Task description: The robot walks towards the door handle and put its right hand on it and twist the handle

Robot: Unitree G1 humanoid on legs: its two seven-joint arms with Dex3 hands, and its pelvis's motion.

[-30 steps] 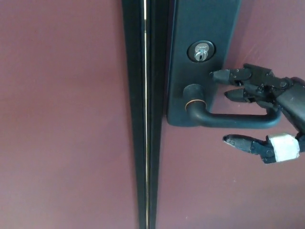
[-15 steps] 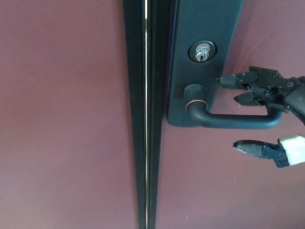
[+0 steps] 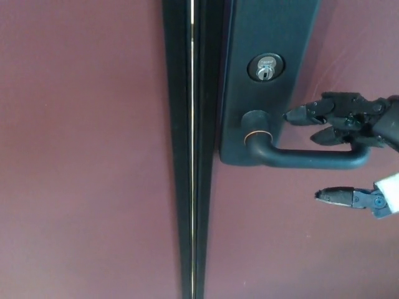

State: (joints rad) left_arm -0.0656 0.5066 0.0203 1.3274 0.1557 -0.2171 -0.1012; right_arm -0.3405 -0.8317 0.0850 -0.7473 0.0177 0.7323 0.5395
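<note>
The robot stands close against the door [image 3: 81, 156], so the walk-up appears complete. The handle [image 3: 312, 157], a dark lever, sits level on a dark plate [image 3: 268, 25] at the door's edge, just right of the black seam [image 3: 192, 149] between the two leaves; a keyhole [image 3: 266, 67] sits above the lever's pivot. The right hand [image 3: 355, 152] enters from the right and brackets the lever's free end: two fingers [image 3: 305, 114] lie above the bar, the lower one near or just touching its top, while the thumb [image 3: 336, 197] hangs clearly below it with door showing between. The hand is spread wide and grips nothing. The left hand is not in sight. Findings: approach done; hand placed around the lever but not closed on it; no twist evident, as the lever lies horizontal. Outstanding, in my judgement: bring thumb and fingers together on the bar, or press the fingers down on it, then rotate the free end downward. Risk noted: contact sits near the lever's tip, where the fingers could slip off.
</note>
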